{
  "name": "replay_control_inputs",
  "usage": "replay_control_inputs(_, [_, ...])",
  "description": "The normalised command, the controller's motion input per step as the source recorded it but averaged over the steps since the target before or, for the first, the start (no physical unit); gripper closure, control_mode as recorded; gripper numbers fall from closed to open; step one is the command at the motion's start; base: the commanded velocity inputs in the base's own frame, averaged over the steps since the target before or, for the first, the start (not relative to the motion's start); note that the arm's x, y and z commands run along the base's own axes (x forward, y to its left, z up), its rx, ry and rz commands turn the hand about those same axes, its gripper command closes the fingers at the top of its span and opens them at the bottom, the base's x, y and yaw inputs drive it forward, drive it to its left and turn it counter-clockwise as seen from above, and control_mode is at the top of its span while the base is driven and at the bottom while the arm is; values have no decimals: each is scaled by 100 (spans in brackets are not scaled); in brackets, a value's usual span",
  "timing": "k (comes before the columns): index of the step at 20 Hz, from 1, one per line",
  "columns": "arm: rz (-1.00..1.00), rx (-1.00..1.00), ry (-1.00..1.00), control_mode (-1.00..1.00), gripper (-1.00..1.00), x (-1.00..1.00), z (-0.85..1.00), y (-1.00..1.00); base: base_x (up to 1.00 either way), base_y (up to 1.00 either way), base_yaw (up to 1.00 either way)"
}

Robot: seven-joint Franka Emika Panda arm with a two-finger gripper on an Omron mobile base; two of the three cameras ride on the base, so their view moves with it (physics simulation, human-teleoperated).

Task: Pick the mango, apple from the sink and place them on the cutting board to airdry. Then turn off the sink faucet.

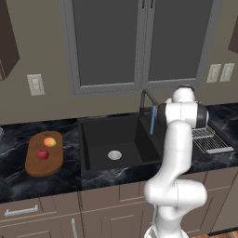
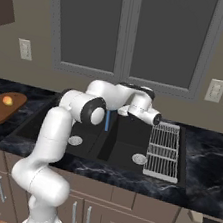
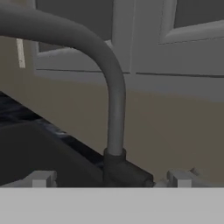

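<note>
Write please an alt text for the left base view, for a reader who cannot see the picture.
A white robot arm reaches to the dark sink faucet, from which a blue stream of water runs into the black sink. On the counter to the left, the mango and the apple lie on the wooden cutting board.

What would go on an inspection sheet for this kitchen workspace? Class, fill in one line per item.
Surface: dark marbled counter around the black sink.
Job's things: mango and apple lie on the cutting board; blue water runs from the sink faucet.
Clutter: wire rack over the sink's right side.
Grippers: gripper open, fingers either side of the faucet base.
Cables: nothing seen.
Surroundings: window, wall outlets, cabinets below.
</note>
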Motion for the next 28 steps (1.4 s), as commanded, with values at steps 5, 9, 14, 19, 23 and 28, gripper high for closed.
replay_control_inputs(5, [3,2,0,-100,-100,22,-13,-3,0,0,0])
replay_control_inputs(9, [3,2,0,-100,-100,21,-19,-1,0,0,0])
replay_control_inputs(14, [4,1,0,-100,-100,18,-6,0,0,0,0])
replay_control_inputs(19, [6,0,0,-100,-100,12,2,0,0,0,0])
replay_control_inputs(23, [7,0,0,-100,-100,12,1,0,0,0,0])
replay_control_inputs(28, [7,0,0,-100,-100,9,0,8,0,0,0])
